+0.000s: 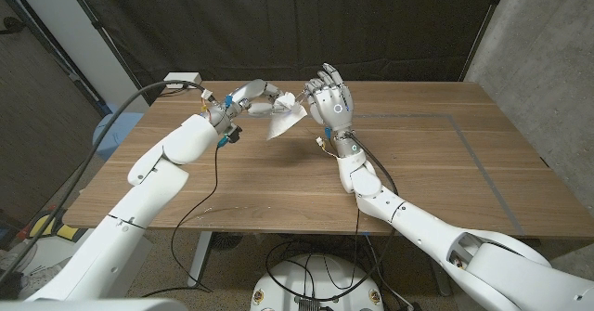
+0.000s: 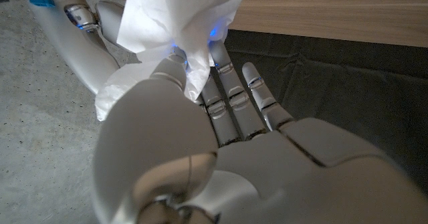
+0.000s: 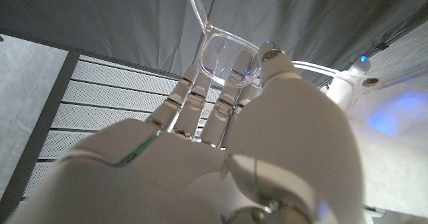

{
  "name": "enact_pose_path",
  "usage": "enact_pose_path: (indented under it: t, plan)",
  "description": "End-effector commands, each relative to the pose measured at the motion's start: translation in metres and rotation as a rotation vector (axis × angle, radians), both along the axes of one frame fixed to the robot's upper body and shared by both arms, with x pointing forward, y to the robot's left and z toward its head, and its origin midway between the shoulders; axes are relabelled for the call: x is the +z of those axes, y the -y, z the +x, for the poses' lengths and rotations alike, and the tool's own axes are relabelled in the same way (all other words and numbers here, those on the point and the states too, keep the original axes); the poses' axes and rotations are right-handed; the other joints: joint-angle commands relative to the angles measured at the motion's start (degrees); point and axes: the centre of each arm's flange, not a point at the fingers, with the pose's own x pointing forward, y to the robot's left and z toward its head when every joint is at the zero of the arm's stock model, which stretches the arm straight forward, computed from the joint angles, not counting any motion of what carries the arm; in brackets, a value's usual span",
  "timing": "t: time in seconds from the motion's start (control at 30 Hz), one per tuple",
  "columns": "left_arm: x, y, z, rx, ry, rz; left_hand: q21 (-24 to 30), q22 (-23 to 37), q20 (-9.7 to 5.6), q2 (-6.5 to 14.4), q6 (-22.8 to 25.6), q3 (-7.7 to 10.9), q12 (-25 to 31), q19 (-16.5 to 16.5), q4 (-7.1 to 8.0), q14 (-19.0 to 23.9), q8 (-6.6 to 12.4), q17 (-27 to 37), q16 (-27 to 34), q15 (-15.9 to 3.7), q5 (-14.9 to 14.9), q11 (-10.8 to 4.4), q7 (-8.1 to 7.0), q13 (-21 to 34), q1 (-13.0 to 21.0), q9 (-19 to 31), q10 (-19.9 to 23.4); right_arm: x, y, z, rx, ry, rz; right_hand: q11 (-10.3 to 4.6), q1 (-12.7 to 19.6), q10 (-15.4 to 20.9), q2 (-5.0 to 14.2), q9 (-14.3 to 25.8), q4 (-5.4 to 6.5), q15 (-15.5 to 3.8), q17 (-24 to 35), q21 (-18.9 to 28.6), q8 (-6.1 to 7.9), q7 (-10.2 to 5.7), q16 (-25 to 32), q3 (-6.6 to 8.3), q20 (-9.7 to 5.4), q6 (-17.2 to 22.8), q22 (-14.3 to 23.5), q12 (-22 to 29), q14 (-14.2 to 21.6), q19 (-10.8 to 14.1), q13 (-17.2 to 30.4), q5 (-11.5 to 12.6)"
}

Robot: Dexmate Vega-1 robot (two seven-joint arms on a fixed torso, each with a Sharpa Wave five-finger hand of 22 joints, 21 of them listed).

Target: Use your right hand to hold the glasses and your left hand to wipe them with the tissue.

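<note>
Glasses: a clear, transparent-plastic-framed pair of glasses (image 3: 231, 60) sits at the fingertips of the right hand (image 1: 331, 102), raised above the wooden table (image 1: 436, 172). In the right wrist view one lens lies just past the fingertips (image 3: 189, 77) and a clear temple arm rises beyond it.
Right hand: upright, palm turned toward the dark curtain, fingers reaching up and slightly apart. The thumb tip and a fingertip close on the frame at the lens rim, so the hand holds the glasses.
Tissue: a crumpled white paper tissue (image 1: 286, 116) is pinched in the left hand's fingers; its loose end hangs between the two hands, just beside the right hand's palm. I cannot tell whether it touches the glasses.
Left hand: the left hand (image 1: 255, 96) is held above the table, its fingers (image 2: 231, 97) stretched toward the right hand. In the left wrist view the thumb presses the tissue (image 2: 177, 23) against the fingers.
</note>
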Motion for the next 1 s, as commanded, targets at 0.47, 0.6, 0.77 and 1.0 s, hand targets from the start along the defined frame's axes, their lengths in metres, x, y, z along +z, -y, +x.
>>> enact_pose_path:
  t: [0.47, 0.6, 0.77, 1.0]
  plan:
    - [0.008, 0.019, 0.035, -0.007, 0.024, -0.045, 0.96, -0.2, 0.05, -0.02, 1.53, -0.05, -0.6, -0.32, 0.1, 0.03, -0.5, 0.54, -0.14, -6.5, -0.15, -1.26, 1.08, 0.38, 0.23, 0.12, 2.07, -0.001, -0.005, -0.004, 0.057, 0.011, -0.033, -0.09, 0.37, 0.48, 0.67, 0.36, 0.19, -9.4, 0.26, 0.6, 0.06, -1.52, -0.14, -0.46, -4.51, 6.95, 0.03, -0.06, -0.28, -0.15, 0.09, 0.4]
    - [0.008, 0.021, 0.038, -0.006, 0.018, -0.052, 1.14, -0.25, 0.06, 0.0, 1.69, -0.01, -0.72, -0.3, 0.12, -0.02, -0.57, 0.56, -0.28, -6.52, -0.16, -1.25, 1.02, 0.41, 0.27, 0.13, 2.17, -0.001, -0.007, -0.006, 0.065, 0.013, -0.043, -0.09, 0.41, 0.52, 0.67, 0.36, 0.19, -9.41, 0.27, 0.63, 0.03, -1.57, -0.14, -0.53, -4.49, 7.02, 0.03, -0.09, -0.28, -0.19, 0.09, 0.43]
    - [0.007, 0.022, 0.042, -0.006, 0.018, -0.09, 1.37, -0.32, -0.12, -0.03, 1.84, -0.08, -0.93, -0.28, 0.21, 0.07, -0.7, 0.69, -0.28, -6.51, -0.22, -1.32, 1.08, 0.38, 0.18, 0.09, 2.26, -0.003, -0.011, -0.006, 0.077, 0.009, -0.052, -0.11, 0.47, 0.59, 0.67, 0.38, 0.2, -9.4, 0.29, 0.75, -0.01, -1.53, -0.13, -0.66, -4.45, 7.09, 0.02, -0.14, -0.25, -0.13, 0.1, 0.49]
    - [0.003, 0.023, 0.043, -0.01, -0.007, -0.097, 1.65, -0.41, -0.14, -0.11, 2.02, -0.12, -1.11, -0.33, 0.2, 0.29, -0.88, 0.89, -0.24, -6.56, -0.3, -1.27, 1.31, 0.49, 0.24, 0.07, 2.41, -0.004, -0.014, -0.006, 0.088, 0.004, -0.058, -0.11, 0.55, 0.67, 0.68, 0.37, 0.21, -9.4, 0.31, 0.86, -0.07, -1.54, -0.11, -0.84, -4.46, 7.25, 0.01, -0.22, -0.2, -0.18, 0.11, 0.57]
